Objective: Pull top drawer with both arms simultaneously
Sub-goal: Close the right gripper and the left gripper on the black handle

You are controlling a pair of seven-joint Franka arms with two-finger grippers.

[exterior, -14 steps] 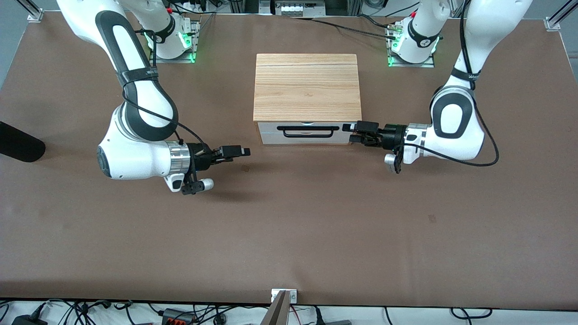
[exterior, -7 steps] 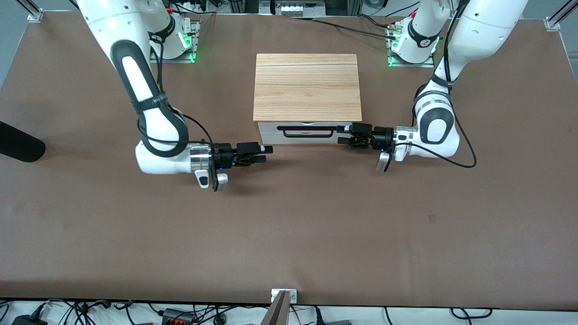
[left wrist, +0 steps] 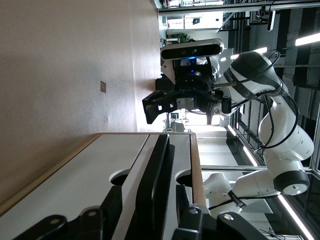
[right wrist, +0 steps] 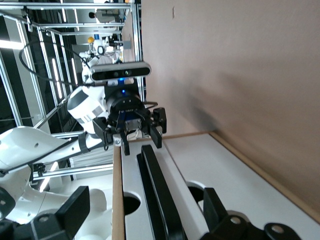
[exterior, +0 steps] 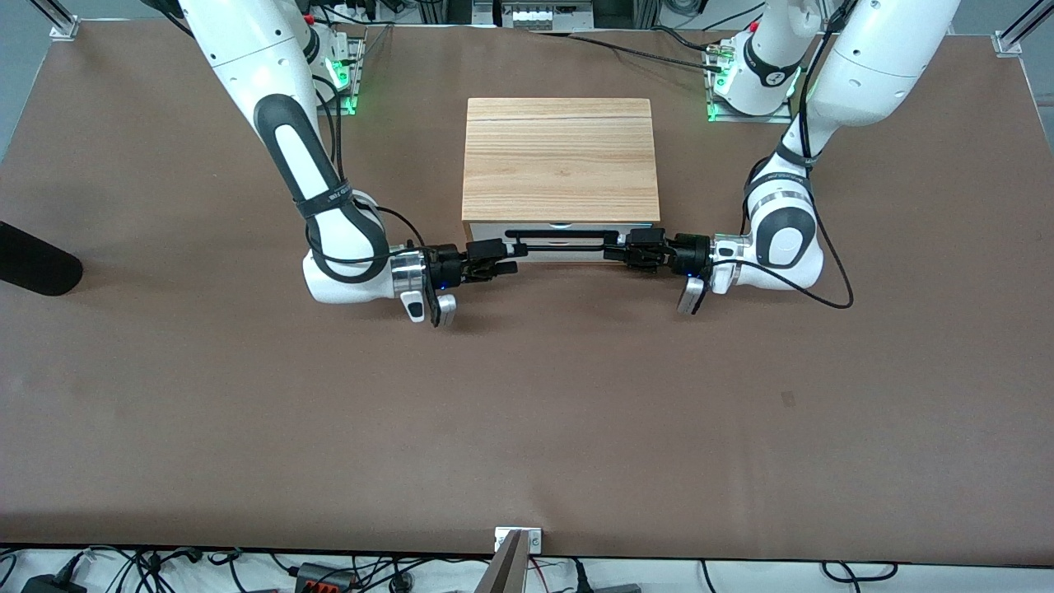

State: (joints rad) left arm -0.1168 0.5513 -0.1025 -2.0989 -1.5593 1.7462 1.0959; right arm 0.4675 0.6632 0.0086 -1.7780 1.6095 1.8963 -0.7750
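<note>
The top drawer [exterior: 560, 250] has a white front and a black bar handle [exterior: 562, 236]; it sits shut under the wood-grain cabinet top [exterior: 560, 156]. My left gripper [exterior: 613, 245] is open at the handle's end toward the left arm, one finger on each side of the bar. My right gripper [exterior: 510, 255] is open at the handle's other end, also around the bar. In the left wrist view the handle [left wrist: 155, 185] runs between the open fingers [left wrist: 112, 205]. In the right wrist view the handle [right wrist: 155, 195] lies between the spread fingers [right wrist: 75, 205]. Neither gripper squeezes the bar.
The cabinet stands mid-table between the two arm bases. A black rounded object [exterior: 33, 263] lies at the table edge at the right arm's end. A metal bracket [exterior: 519, 539] sits at the table's near edge. Brown tabletop [exterior: 527, 412] spreads nearer the camera.
My right gripper has moved inward along the drawer front, from beside the cabinet to its end of the handle; my left gripper, already near the other end, has moved a little, mostly down. The drawer has not moved.
</note>
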